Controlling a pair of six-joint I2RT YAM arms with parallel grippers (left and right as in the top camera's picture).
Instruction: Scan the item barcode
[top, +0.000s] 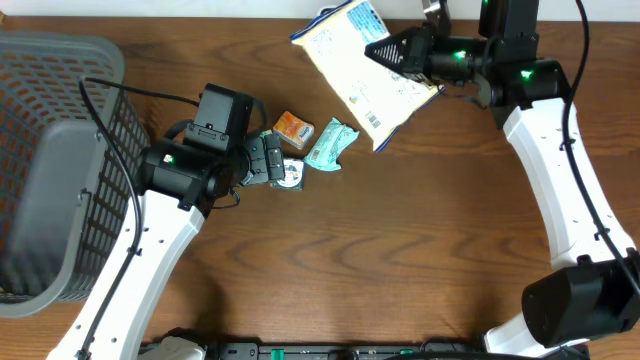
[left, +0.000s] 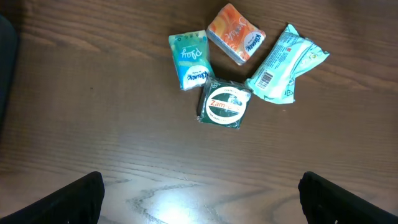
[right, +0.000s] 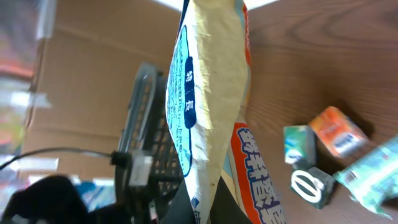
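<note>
The right gripper (top: 408, 56) is pinching the snack bag (top: 352, 62), its jaws pressed tight on the bag's thin side. It is holding the bag in the air over the far edge of the table (top: 400, 250), right of the middle. In the overhead view the bag's pale printed face is showing, tilted, with a barcode (top: 373, 122) near its lower corner. From the right wrist, the gripper (right: 202, 210) is sitting at the bottom of the view and the bag (right: 211, 93) is rising edge-on in front of it, with blue print on one face and orange on the other.

The left gripper (top: 272, 160) is hanging with its jaws spread wide and nothing between them, above the middle of the table's far half. In the left wrist view its fingertips (left: 68, 199) are framing bare wood, and four small items are lying just beyond:
- a teal tissue pack (left: 188, 59)
- an orange tissue pack (left: 235, 33) beside it
- a square dark Zam pack with a round white label, just below the two packs
- a mint-green packet (left: 286, 64) with its own barcode, touching the Zam pack's corner

A grey plastic basket (top: 100, 110) is sitting at the table's left edge.
</note>
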